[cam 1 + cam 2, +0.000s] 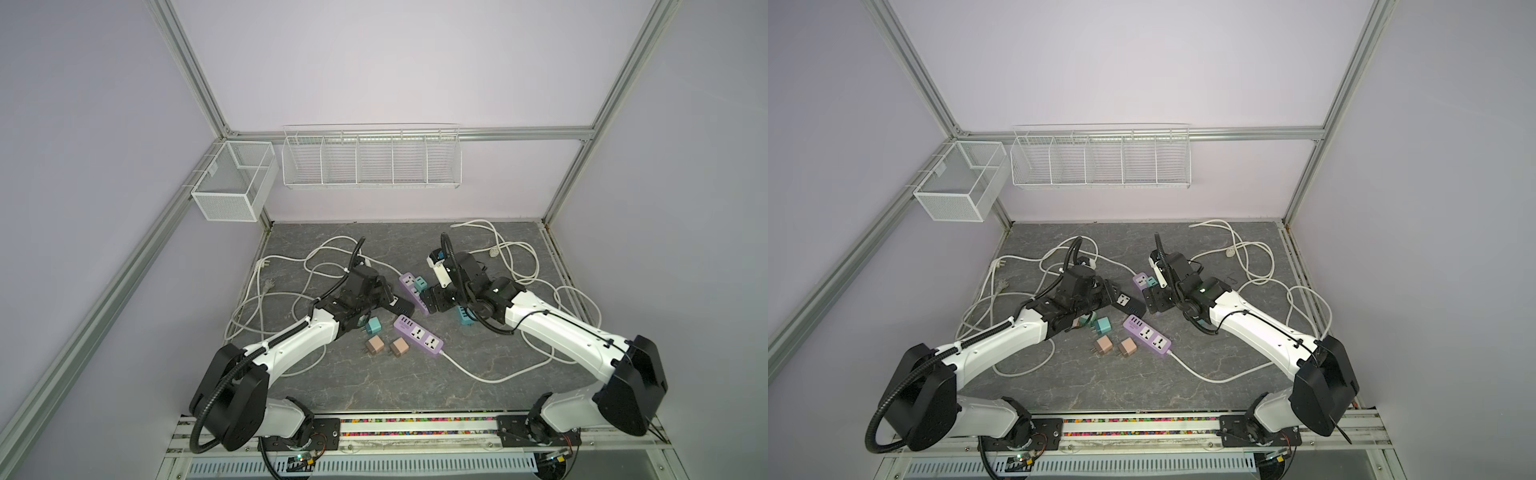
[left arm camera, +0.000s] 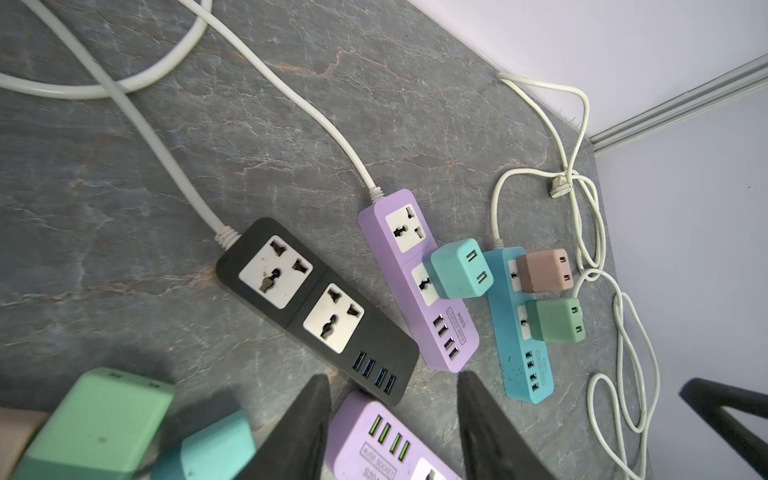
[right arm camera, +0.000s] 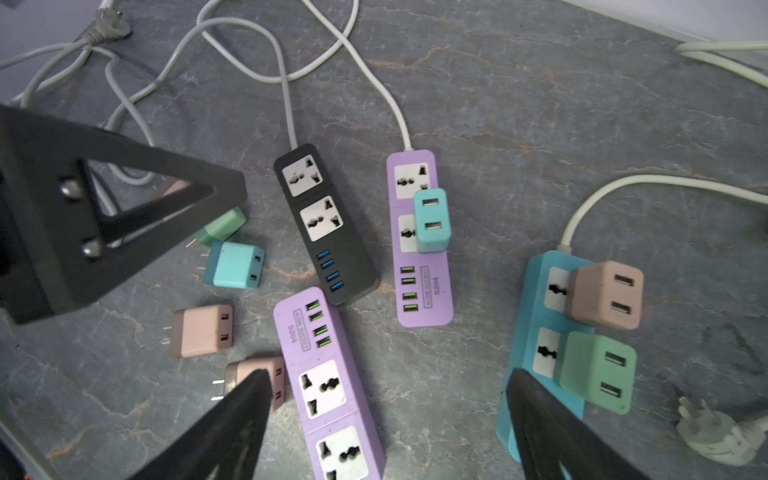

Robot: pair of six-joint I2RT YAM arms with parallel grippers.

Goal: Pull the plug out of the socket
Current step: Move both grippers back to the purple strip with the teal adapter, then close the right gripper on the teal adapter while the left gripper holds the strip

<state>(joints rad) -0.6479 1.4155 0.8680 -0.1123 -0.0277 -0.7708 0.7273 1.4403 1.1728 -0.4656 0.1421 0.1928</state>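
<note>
Grey stone-look table [image 1: 374, 390], strewn with white cords [image 3: 648, 178], four power strips and several cube plugs.

Near the middle: black strip [image 2: 316, 307], both sockets bare. Just beside it, far purple strip [image 2: 395, 259], with a teal plug [image 2: 459, 268] seated in the socket nearer the USB ports. Next along, blue strip [image 2: 513, 357], carrying a pink plug [image 2: 544, 270] and a green plug [image 2: 555, 320], one per socket, both fully seated. Closer to the robot, near purple strip [image 3: 324, 386], sockets bare.

Lying loose on the table, left of the near purple strip in both top views: three loose pink plugs [image 3: 202, 331] with prongs showing, a loose teal plug [image 3: 237, 266] and a loose green plug [image 3: 220, 226].

Left gripper [image 2: 392, 376]: jaws apart, nothing between them, hanging above the USB end of the near purple strip, close to the black strip's end.

Right gripper [image 3: 388, 374]: jaws spread wide, also empty, hovering near the USB end of the far purple strip, clear of the teal plug and touching none of the plugs.
</note>
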